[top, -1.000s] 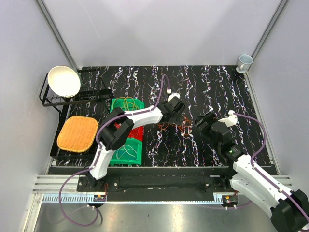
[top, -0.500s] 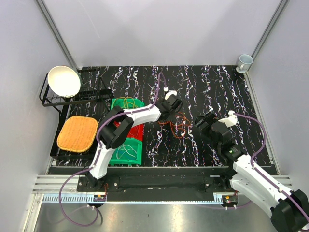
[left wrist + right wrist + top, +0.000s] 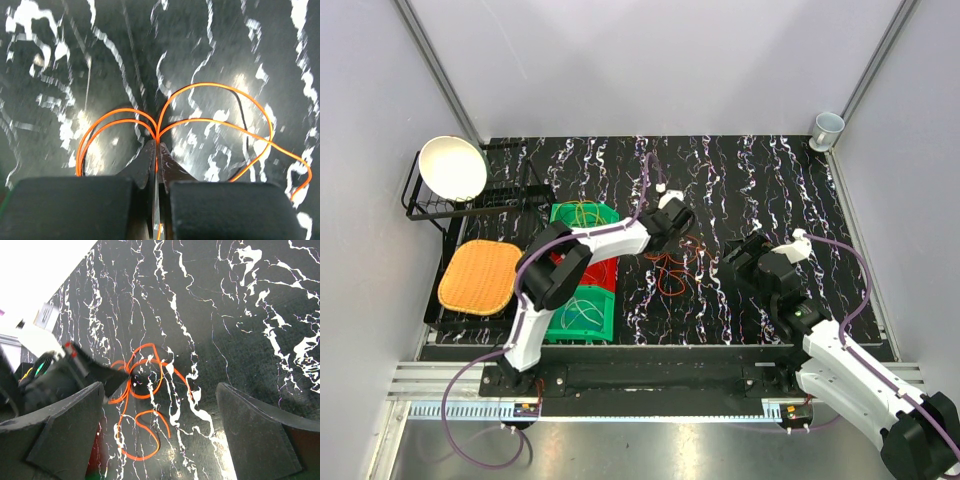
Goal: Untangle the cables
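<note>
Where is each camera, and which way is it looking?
Top external: high above and behind the arm bases, looking down on the table; the left arm and the right arm both show.
Left wrist: on the left wrist, looking along its fingers at the table; the left gripper shows, shut on the orange cable.
Right wrist: on the right wrist, looking across the table toward the left arm; the right gripper shows, open.
Shared: all three see the orange cable.
</note>
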You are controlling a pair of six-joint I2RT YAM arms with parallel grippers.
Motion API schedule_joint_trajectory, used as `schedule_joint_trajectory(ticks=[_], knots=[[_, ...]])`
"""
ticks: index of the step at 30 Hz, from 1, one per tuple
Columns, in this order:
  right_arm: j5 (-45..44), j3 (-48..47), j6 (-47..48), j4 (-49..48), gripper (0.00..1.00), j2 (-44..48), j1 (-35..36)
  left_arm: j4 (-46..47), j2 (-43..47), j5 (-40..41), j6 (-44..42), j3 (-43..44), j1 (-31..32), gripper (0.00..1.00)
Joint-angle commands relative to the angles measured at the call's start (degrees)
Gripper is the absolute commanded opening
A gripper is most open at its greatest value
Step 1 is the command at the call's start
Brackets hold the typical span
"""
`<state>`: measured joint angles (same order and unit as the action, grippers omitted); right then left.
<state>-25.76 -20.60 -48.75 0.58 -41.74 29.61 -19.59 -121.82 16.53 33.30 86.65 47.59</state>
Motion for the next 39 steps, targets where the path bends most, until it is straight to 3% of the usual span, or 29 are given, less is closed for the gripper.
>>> schedule_joint_trajectory(ticks=[1,15,28,39], knots=[[0.4,0.1,-0.3,-2.7,1.00,0.5,-0.3,-2.3,8.7,-1.6,-0.2,-3.2,0.3,0.00],[0.6,0.4,-0.5,-2.9,1.00,1.0,-0.3,-8.8,27.5,-0.2,-0.3,-8.1,0.3,0.00],[0.7,0.6,-0.4,-3.0,1.00,1.0,-0.4,-18.1,41.5,9.3,-7.0,-7.9,-0.7,0.00],[0.9,0.4,-0.3,-3.1,1.00,0.7,-0.3,-20.9,51.9,15.2,-9.0,-13.1,-4.3,0.00]])
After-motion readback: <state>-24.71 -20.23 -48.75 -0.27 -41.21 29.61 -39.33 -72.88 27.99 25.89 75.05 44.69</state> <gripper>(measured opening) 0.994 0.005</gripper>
